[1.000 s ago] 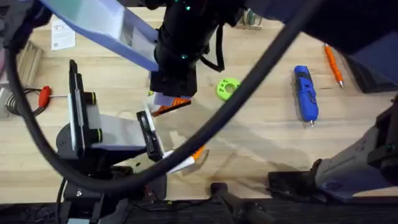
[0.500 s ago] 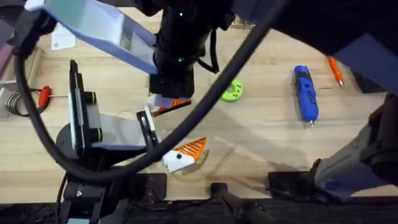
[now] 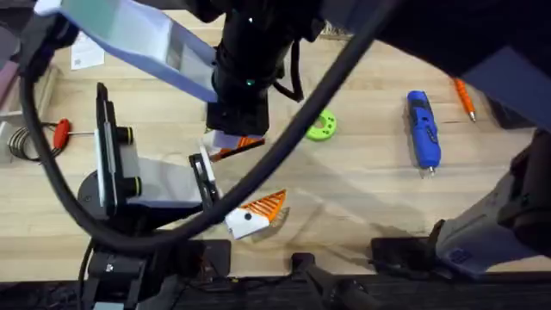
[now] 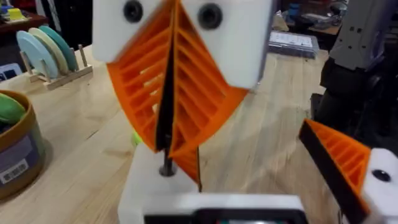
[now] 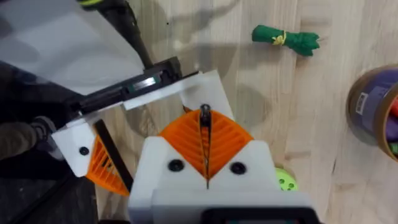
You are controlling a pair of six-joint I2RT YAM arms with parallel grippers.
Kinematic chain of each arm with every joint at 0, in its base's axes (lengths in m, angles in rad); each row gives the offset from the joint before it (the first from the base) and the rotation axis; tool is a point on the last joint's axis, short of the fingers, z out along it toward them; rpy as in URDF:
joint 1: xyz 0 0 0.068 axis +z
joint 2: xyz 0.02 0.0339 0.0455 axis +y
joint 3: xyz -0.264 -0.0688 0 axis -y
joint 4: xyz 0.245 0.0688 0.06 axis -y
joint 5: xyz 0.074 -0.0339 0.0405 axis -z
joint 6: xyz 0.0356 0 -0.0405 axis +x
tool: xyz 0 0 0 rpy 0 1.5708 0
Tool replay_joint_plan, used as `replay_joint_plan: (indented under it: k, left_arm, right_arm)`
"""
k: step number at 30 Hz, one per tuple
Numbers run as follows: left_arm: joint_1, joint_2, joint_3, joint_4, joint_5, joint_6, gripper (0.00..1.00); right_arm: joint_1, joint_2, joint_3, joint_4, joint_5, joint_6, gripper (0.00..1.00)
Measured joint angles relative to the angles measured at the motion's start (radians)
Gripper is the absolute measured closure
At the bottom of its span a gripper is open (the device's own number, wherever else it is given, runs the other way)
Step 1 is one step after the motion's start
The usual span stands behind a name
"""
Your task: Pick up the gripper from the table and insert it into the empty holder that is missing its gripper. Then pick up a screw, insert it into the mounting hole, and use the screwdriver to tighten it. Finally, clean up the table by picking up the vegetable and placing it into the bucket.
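Note:
My right gripper point(image 5: 205, 112) is shut on a thin dark screw point(image 5: 205, 127), its tip over the white holder point(image 5: 198, 84) at the end of the grey-and-black arm with yellow rings point(image 3: 120, 164). From the side, the left wrist view shows the same gripper point(image 4: 168, 146), the screw point(image 4: 166, 167) and the holder point(image 4: 146, 177). An orange ribbed gripper finger on a white mount point(image 5: 102, 163) point(image 3: 254, 213) sits beside it. The blue screwdriver point(image 3: 422, 129) lies at the right. The green vegetable point(image 5: 286, 38) lies near the bucket point(image 5: 376, 112).
A green disc point(image 3: 320, 126) lies right of the holder. There is an orange pen-like tool point(image 3: 461, 90) at the far right and a red-handled screwdriver point(image 3: 60, 131) at the left. A thick dark cable point(image 3: 284, 168) sweeps across close under the camera. A plate rack point(image 4: 50, 56) stands behind the bucket point(image 4: 15, 149).
The dark cable under the camera swung up and left, uncovering the orange finger on its white mount. The right gripper stayed over the holder with the screw.

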Motion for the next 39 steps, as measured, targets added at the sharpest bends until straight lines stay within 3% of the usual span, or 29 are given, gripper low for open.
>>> replay_joint_plan:
  k: [39]
  left_arm:
    - [-0.005, 0.001, 0.0, -0.004, 0.021, -0.019, 0.015]
  right_arm:
    - [0.0, 0.043, 0.009, -0.014, -0.023, 0.023, 0.996]
